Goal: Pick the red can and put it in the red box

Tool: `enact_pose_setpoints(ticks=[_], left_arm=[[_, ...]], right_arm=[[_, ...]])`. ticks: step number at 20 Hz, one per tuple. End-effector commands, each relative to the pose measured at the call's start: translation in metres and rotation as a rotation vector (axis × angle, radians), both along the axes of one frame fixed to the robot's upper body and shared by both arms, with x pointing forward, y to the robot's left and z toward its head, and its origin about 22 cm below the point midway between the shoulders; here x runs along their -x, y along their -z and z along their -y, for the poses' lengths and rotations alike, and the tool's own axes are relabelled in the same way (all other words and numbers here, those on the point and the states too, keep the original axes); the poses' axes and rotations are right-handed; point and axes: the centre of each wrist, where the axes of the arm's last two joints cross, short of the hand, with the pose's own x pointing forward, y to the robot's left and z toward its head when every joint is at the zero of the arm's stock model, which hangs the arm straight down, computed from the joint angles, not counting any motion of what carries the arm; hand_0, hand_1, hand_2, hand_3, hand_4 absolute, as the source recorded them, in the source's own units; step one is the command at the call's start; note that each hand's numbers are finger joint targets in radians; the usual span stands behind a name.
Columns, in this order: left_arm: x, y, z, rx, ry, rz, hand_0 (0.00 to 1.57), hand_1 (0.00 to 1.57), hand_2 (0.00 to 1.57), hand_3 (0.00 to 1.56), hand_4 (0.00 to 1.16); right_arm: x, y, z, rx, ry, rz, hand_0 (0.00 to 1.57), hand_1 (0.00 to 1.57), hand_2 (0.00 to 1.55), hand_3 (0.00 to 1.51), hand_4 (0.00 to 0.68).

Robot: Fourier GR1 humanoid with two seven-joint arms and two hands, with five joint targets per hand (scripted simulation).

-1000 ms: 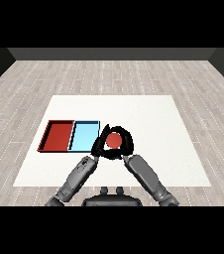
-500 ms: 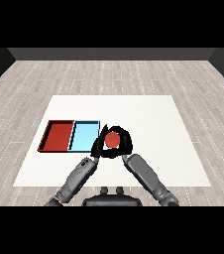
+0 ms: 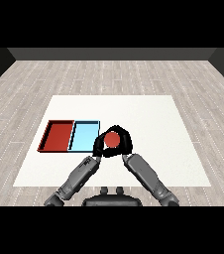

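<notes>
**Red can held close to the trays**

The red can (image 3: 112,140) sits between two black hands, just to the right of the light blue tray (image 3: 84,135). The right hand (image 3: 126,143) curls round the can from the right side. The left hand (image 3: 99,146) is pressed close on the other side, but I cannot tell if its fingers are bent or straight.

A can like this is probably light and hard, so it should not squash. Its round side is smooth and could slip or turn. The best place to hold it is round the middle of its side.

The red tray (image 3: 57,136) lies on the white worktop (image 3: 153,119), to the left of the blue one. The can has to go over the blue tray to get there.
</notes>
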Motion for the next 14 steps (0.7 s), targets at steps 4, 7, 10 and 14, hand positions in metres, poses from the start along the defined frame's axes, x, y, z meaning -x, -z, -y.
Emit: enact_pose_setpoints(ticks=[4,7,10,14], left_arm=[[-0.017,-0.014,-0.011,0.021,-0.039,0.044,1.57,1.57,1.56,1.48,1.14],[-0.005,-0.018,0.009,0.021,-0.041,0.122,1.57,1.57,1.57,1.49,1.14],[-0.003,-0.011,0.003,0.055,-0.052,0.142,1.57,1.57,1.57,1.51,1.15],[-0.002,-0.01,0.003,0.056,-0.051,0.143,1.57,1.57,1.57,1.51,1.15]], right_arm=[[-0.001,-0.001,-0.012,0.001,-0.024,0.003,1.49,1.49,1.44,1.39,0.642],[-0.006,-0.014,0.004,-0.049,-0.031,-0.039,1.49,1.49,1.44,1.38,0.595],[0.009,0.001,-0.013,0.031,0.005,-0.071,0.92,0.92,0.93,0.53,0.0],[0.001,0.0,-0.007,0.072,-0.001,-0.08,0.0,0.0,0.0,0.0,0.0]])
